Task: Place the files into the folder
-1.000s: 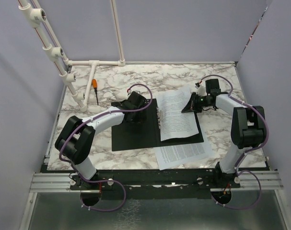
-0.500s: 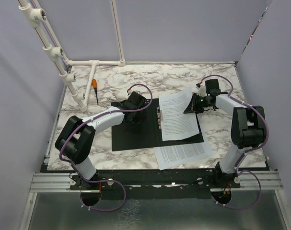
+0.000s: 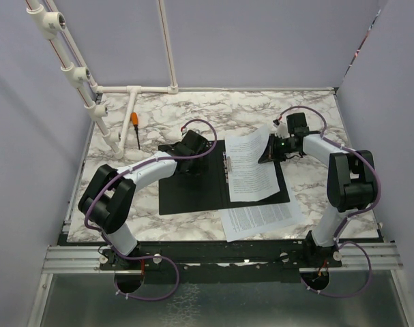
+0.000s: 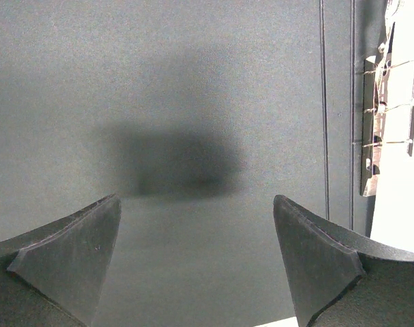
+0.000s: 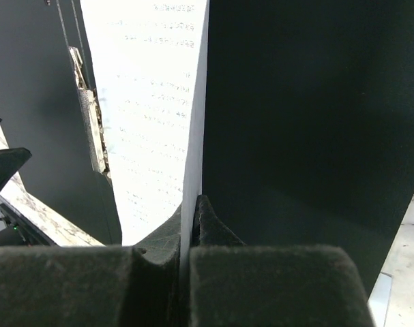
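The folder [image 3: 193, 194] lies open on the marble table, black inside up, its metal spine clip [image 3: 226, 165] in the middle. A white printed file [image 3: 249, 167] lies on the folder's right half with its far right corner lifted. My right gripper [image 3: 273, 148] is shut on the middle of the file's right edge; the right wrist view shows the paper's edge [image 5: 193, 136] pinched between the fingers. A second file [image 3: 261, 216] lies on the table at the folder's near edge. My left gripper [image 3: 191, 155] is open and empty, close over the folder's left half [image 4: 193, 102], with the clip [image 4: 374, 122] to its right.
An orange-handled screwdriver [image 3: 135, 127] lies at the far left of the table. A white pipe frame [image 3: 128, 92] stands along the far left corner. Grey walls close in three sides.
My right gripper has hardly moved. The left arm has not moved.
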Robot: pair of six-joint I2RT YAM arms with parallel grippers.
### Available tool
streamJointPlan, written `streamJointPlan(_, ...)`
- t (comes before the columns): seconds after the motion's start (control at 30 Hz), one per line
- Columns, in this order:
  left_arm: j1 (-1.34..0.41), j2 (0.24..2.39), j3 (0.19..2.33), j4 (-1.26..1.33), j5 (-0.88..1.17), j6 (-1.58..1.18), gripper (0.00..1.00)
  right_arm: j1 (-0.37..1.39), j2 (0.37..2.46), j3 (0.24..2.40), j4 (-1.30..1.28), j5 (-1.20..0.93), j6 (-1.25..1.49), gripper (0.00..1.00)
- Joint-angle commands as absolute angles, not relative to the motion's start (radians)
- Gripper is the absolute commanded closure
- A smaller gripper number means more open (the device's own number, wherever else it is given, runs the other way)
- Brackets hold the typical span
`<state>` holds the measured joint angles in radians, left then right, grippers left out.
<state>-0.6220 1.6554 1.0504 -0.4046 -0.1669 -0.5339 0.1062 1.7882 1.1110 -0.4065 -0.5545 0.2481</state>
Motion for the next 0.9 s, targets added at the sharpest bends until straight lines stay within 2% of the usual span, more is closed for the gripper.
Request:
streamJointPlan(0.0,-0.618,1.661,1.045,-0.393,-0.15,-0.522,0.07,0.115,1.79,1.132,-0.434,-0.508,0.217,0.99)
streamJointPlan(0.4,-0.618,1.664,1.044,-0.393,-0.149,-0.52,0.07,0.121,1.772,1.145,-0.459,-0.412,0.207,0.99)
streamJointPlan(0.87,-0.618,1.664,1.044,-0.393,-0.146,-0.518,0.07,0.153,1.775,1.164,-0.482,-0.407,0.174,0.99)
